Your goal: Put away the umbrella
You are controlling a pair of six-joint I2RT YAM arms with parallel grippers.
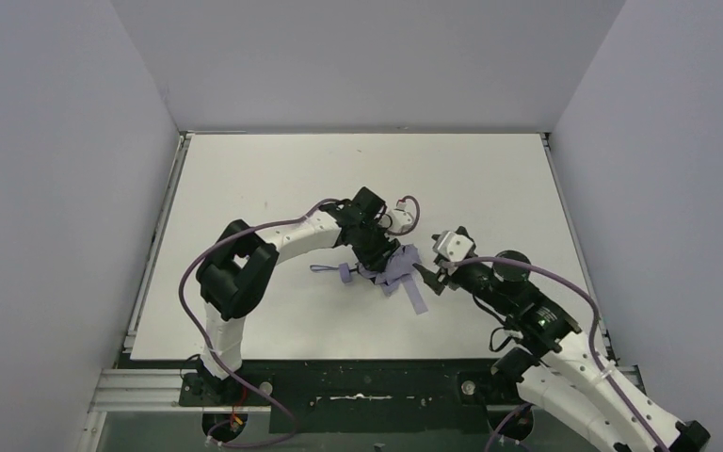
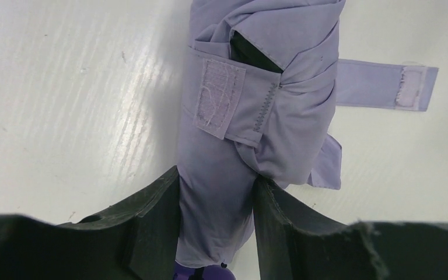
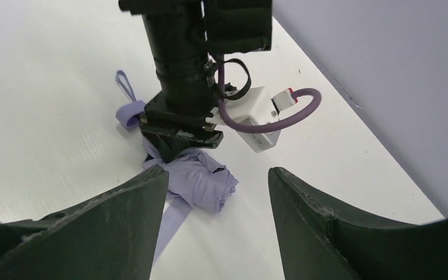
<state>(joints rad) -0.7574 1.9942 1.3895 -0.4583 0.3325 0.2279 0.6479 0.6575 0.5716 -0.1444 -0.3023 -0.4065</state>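
Note:
The folded lavender umbrella [image 1: 393,275] lies near the middle of the white table, its handle [image 1: 345,273] and wrist loop pointing left. My left gripper [image 2: 216,210] is shut on the rolled canopy [image 2: 256,116] just above the handle, a finger pressing each side. The closing strap [image 2: 385,84] lies loose on the table, and its velcro patch [image 2: 219,99] is bare. My right gripper [image 3: 216,198] stands open just right of the umbrella's free end [image 3: 204,184], with nothing between its fingers. The strap [image 3: 166,230] runs behind its left finger.
The left arm's wrist and white camera box [image 3: 256,119] hang right above the umbrella. The table [image 1: 292,169] is walled at the back and on both sides; the right wall [image 3: 385,70] is well away from my right gripper.

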